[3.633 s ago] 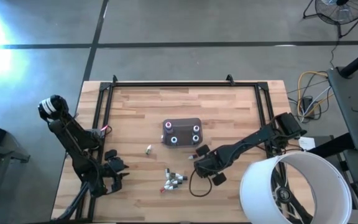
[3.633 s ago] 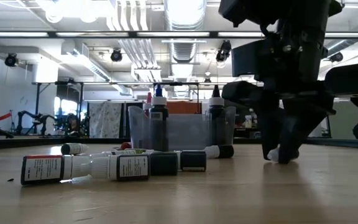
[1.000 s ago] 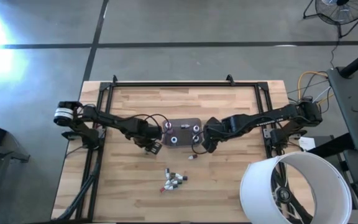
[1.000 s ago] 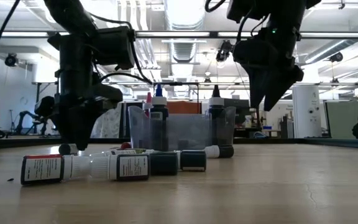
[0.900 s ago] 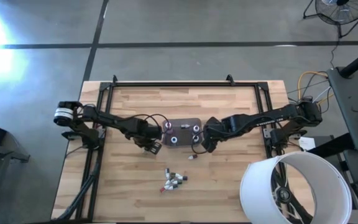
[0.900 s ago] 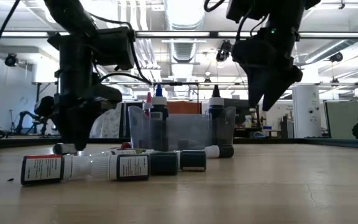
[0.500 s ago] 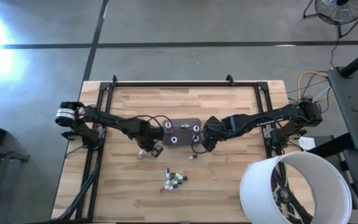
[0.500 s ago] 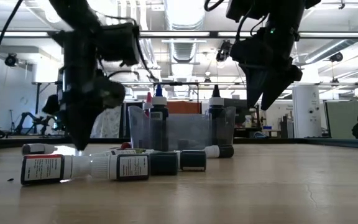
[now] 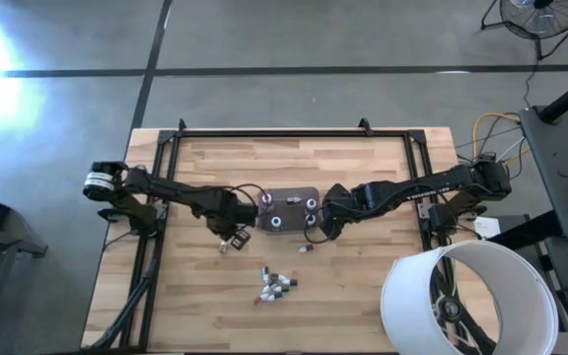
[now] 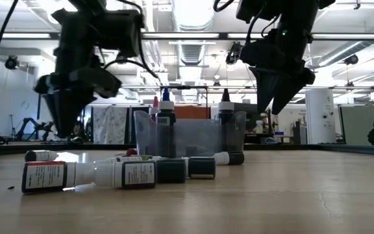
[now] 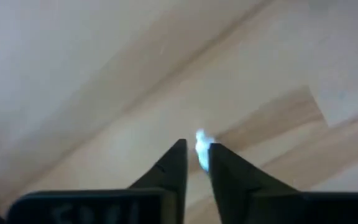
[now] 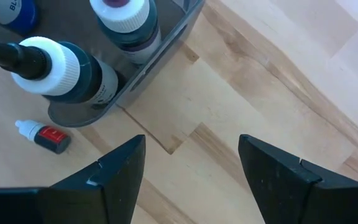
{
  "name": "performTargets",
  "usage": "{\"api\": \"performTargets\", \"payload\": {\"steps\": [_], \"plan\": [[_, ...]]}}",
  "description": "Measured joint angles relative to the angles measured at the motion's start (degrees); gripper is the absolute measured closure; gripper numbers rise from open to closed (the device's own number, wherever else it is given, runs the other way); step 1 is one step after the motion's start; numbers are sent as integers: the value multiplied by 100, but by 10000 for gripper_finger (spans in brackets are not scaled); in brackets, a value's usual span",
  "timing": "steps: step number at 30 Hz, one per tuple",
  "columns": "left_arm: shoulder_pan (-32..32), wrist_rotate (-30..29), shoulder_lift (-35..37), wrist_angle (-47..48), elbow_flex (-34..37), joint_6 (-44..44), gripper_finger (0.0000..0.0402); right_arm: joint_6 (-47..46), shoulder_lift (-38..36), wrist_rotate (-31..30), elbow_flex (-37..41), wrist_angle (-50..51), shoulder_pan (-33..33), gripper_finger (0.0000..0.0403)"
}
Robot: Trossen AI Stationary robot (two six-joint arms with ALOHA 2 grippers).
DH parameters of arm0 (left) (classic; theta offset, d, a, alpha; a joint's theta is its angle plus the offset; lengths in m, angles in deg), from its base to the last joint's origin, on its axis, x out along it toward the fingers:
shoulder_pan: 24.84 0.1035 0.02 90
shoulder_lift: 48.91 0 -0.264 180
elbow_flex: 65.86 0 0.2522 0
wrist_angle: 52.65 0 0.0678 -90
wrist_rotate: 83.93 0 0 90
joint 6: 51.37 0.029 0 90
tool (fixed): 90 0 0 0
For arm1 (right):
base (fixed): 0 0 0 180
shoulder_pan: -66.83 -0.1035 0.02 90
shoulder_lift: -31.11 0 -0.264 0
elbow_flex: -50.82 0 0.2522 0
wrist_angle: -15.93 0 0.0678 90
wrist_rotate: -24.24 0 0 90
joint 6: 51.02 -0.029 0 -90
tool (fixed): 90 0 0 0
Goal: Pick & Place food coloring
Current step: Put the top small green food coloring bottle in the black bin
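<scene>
- High view: the left hand (image 9: 233, 235) sits just short of the tray (image 9: 289, 195), on that arm's own side of it. One loose bottle (image 9: 227, 247) lies on the table (image 9: 363, 177) just beside this hand, on the side away from the tray. The right hand (image 9: 316, 232) is at the tray's opposite end, with a second loose bottle (image 9: 307, 248) just beside it. The bottle cluster (image 9: 276, 287) lies well apart from both hands, about midway between them.
- Low view: the left hand (image 10: 60, 120) hangs clear above the table, with nothing seen in it. Its bottle (image 10: 41, 156) lies flat almost under it, long axis across the view. The right hand (image 10: 278, 91) hangs higher, its fingers spread and empty.
- Left wrist view: the left hand (image 11: 196, 155) has its fingers pressed almost together. A small white blur shows at the tips, and what it is cannot be told.
- Right wrist view: the right hand (image 12: 191, 165) is wide apart with only bare wood between the fingers. The red-bodied bottle (image 12: 45, 135) lies on its side ahead of one finger, near the tray's corner (image 12: 166, 43), in which capped bottles stand upright. Its long axis runs roughly along the finger-to-finger line, so a pinch across its body would probably call for a wrist turn.
- Judgement: each hand has its own bottle nearest.
</scene>
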Motion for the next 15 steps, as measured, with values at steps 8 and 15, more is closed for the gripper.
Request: {"api": "performTargets", "payload": {"steps": [8, 15], "plan": [[-69, 101, 125, -59, 80, -1093, 242, 231, -2, -151, 0, -72, 2, 149], [-258, 191, -53, -381, 102, -1594, 227, 363, -2, -149, 0, -61, 2, 153]]}}
